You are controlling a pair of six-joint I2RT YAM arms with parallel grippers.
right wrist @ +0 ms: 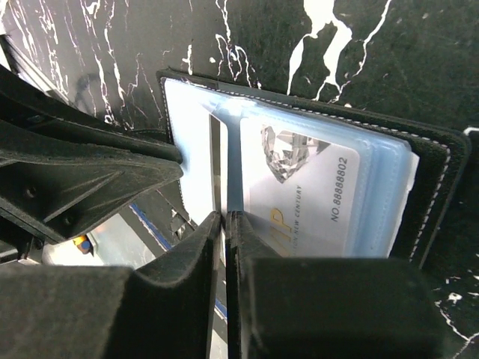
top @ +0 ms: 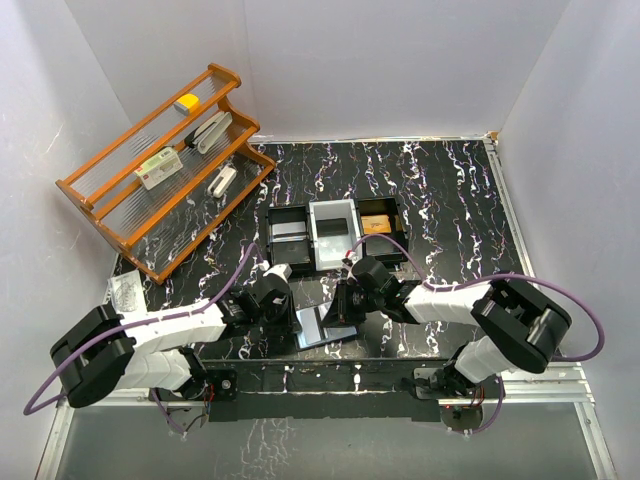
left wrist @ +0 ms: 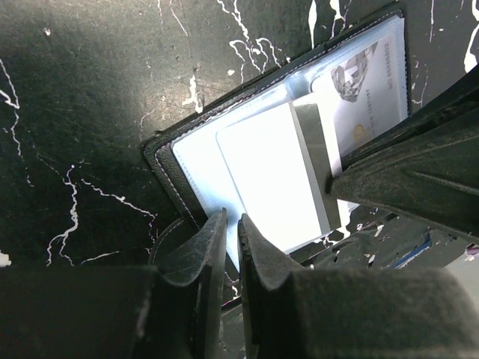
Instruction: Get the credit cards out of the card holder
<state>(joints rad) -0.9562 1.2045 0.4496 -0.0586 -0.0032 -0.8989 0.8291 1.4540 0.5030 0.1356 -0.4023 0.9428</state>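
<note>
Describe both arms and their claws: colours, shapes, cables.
The left arm and right arm have white shells with bulky black joints. A purple cable loops along each. The left claw and right claw each have two matte black, tapering fingers.

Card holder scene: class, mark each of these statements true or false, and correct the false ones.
1. The card holder lies open. True.
2. A card numbered 8888802 sits in a clear pocket. True.
3. The card holder lies inside the tray. False: it lies on the table, nearer the arms than the black tray.
4. Only one tool is at the holder. False: the left tool and right tool both are, the right on a striped card.
</note>
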